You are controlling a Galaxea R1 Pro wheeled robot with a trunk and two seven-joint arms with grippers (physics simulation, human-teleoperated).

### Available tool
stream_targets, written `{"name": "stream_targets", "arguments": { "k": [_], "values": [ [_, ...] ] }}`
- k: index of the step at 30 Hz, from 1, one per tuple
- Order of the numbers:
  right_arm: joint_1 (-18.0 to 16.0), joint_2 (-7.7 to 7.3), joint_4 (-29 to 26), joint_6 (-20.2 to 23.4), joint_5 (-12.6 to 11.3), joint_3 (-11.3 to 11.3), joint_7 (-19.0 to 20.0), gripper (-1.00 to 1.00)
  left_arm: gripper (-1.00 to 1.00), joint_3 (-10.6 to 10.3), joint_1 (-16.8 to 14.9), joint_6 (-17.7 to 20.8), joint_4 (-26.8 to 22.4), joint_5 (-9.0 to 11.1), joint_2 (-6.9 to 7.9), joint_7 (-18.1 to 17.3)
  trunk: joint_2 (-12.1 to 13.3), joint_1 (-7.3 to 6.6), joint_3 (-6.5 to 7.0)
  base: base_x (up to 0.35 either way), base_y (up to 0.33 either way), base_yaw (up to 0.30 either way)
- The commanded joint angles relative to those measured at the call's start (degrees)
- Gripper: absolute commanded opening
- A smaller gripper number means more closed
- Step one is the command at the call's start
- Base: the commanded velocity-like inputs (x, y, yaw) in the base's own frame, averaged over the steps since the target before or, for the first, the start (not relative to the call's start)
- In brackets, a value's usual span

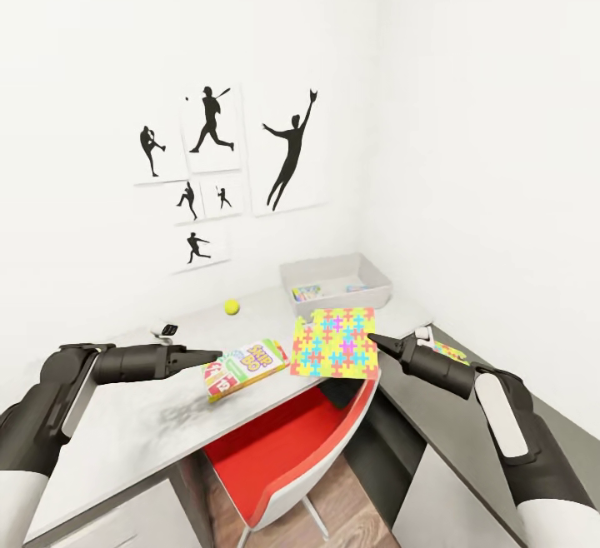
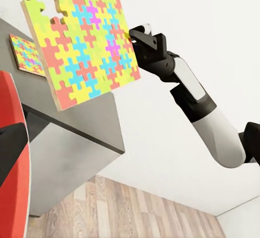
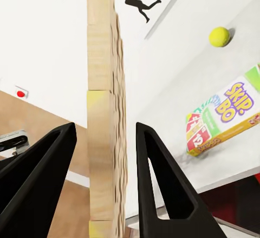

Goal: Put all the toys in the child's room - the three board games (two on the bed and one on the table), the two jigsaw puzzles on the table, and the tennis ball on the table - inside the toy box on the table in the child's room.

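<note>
Room: white corner w/ baseball-silhouette prints (image 1: 218, 173) on the wall; an L-shaped grey counter (image 1: 125, 431) is running along both walls, red chair (image 1: 287, 448) tucked under it, wood floor below.

Right hand (image 1: 377, 341): holding one puzzle (image 1: 334, 342) up off the counter, clamped on its edge. Right wrist view is showing the board edge-on between the two fingers (image 3: 157, 178), w/ a small gap visible on each side, so the grip looks light.

Left hand (image 1: 212, 356): hovering low over the counter, just beside SKIP-BO (image 1: 243, 367); carrying nothing; fingers wide open.

Toy box (image 1: 372, 275): sitting at the counter's far corner, just behind the lifted puzzle. Inside: one colourful flat box (image 1: 307, 291) for sure, plus a smaller bit of colour (image 1: 357, 287) near the far wall, too small to ID.

Still out:
- puzzle in the right hand, not yet over the bin
- 2nd puzzle (image 2: 26, 55) lying flat on the counter's right-hand wing, beside the right arm
- SKIP-BO lying on the counter, near the front edge
- ball (image 1: 232, 306) resting on the counter by the wall, well apart from the bin

Progress: approx. early-to-mid, by my read. At least one item is in, four are plainly left.

Next, prob.: carrying the held puzzle back over the rim and laying it flat.
</note>
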Motion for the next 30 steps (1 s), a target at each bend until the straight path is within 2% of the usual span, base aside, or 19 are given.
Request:
{"name": "stream_targets", "arguments": {
  "k": [1,19,30],
  "values": [
    [-0.1,0.01,0.0,0.2,0.2,-0.1,0.3,-1.0,1.0,0.0,0.0,0.6,0.0,0.0,0.01,-0.2,-0.1,0.04,-0.13,0.002,-0.001,0.0],
    [-0.1,0.09,0.0,0.1,0.2,-0.1,0.3,-1.0,1.0,0.0,0.0,0.6,0.0,0.0,0.01,-0.1,-0.1,0.04,-0.13,0.12,-0.011,0.0],
    [-0.1,0.09,0.0,-1.1,0.2,-0.1,0.3,-1.0,1.0,0.0,0.0,0.6,0.0,0.0,0.01,-0.2,-0.1,0.04,-0.13,0.254,0.0,0.0]
  ]
}}
